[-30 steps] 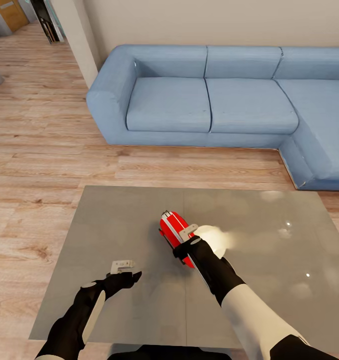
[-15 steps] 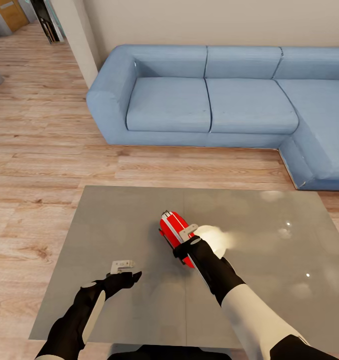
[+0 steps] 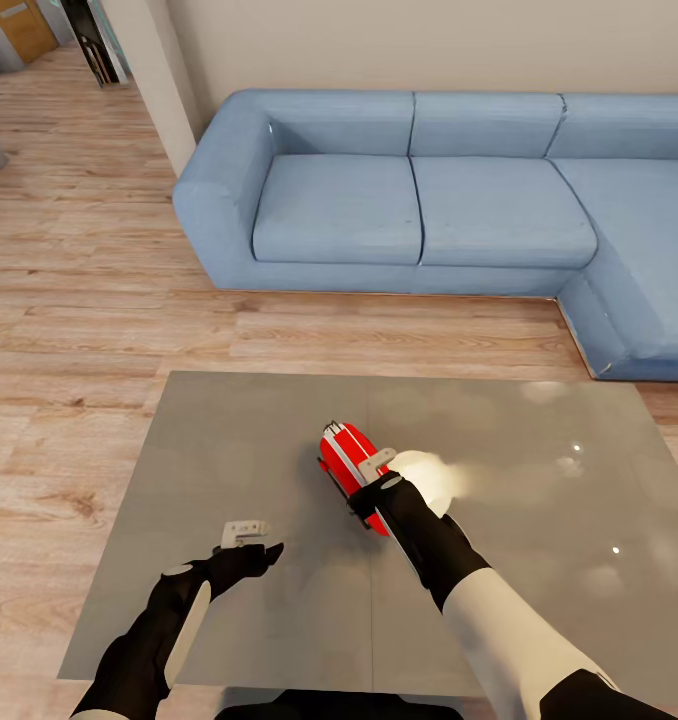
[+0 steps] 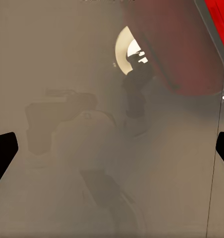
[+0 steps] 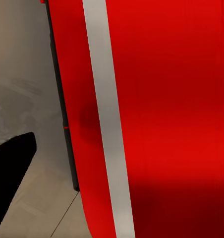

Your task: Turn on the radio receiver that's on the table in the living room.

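In the head view the jaws of the left gripper (image 3: 247,531) stand apart with nothing between them, hovering low over the near left part of the large, glossy grey rectangular worktop (image 3: 229,440). The right gripper (image 3: 376,470) is pressed against the small red rounded radio receiver with a white edge band (image 3: 349,460); one pale finger lies across the radio's top edge, but whether its jaws are closed on the radio or only touching it cannot be told. The radio stands on edge near the middle of the worktop, tilted, with a bright lamp reflection just beside it on the glossy surface. Beyond the worktop lies the light wood plank floor (image 3: 99,300), and past that the blue fabric L-shaped sofa (image 3: 419,200) along the beige wall.

In the left wrist view two black fingertips (image 4: 4,153) sit at opposite edges of the picture, well apart, with bare grey worktop (image 4: 67,59) between them. The glossy top mirrors the robot's arms dimly. A corner of the red radio (image 4: 218,10) shows at one edge, with its dark red reflection beneath.

In the right wrist view the radio's red shell (image 5: 166,114) is very close, its white band running across it. One black fingertip (image 5: 13,168) shows beside it over the grey worktop (image 5: 23,59).
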Tool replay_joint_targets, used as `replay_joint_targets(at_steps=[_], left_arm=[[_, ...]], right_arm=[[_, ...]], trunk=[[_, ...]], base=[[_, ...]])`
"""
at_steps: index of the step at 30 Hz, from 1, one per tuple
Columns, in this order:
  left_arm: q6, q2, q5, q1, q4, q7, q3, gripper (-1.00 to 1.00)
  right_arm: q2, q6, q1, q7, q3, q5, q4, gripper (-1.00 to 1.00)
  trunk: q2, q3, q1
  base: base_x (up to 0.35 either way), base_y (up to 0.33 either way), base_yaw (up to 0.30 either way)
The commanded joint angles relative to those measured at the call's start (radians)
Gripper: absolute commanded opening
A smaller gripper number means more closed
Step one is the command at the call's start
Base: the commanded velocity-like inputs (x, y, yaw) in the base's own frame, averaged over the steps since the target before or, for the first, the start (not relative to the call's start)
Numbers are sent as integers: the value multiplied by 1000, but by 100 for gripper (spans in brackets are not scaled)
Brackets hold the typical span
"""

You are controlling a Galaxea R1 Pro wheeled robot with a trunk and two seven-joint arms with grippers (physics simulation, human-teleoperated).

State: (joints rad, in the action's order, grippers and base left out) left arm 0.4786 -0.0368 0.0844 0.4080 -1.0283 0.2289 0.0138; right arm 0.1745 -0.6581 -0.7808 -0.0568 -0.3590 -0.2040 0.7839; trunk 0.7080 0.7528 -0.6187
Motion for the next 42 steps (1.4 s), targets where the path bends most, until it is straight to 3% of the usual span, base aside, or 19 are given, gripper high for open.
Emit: replay_joint_targets(at_steps=[1, 26, 29, 42], left_arm=[[0, 0, 0, 0, 0, 0, 0, 100], [0, 0, 0, 0, 2, 0, 0, 100], [0, 0, 0, 0, 4, 0, 0, 100], [0, 0, 0, 0, 4, 0, 0, 100]], right_arm=[[0, 0, 0, 0, 0, 0, 0, -100], [0, 0, 0, 8, 2, 0, 0, -100], [0, -17, 0, 8, 6, -3, 86, -100], [0, -136, 0, 5, 11, -3, 266, -100]], trunk=[[0, 0, 0], [0, 0, 0], [0, 0, 0], [0, 0, 0]], base=[[0, 0, 0], [0, 0, 0], [0, 0, 0], [0, 0, 0]])
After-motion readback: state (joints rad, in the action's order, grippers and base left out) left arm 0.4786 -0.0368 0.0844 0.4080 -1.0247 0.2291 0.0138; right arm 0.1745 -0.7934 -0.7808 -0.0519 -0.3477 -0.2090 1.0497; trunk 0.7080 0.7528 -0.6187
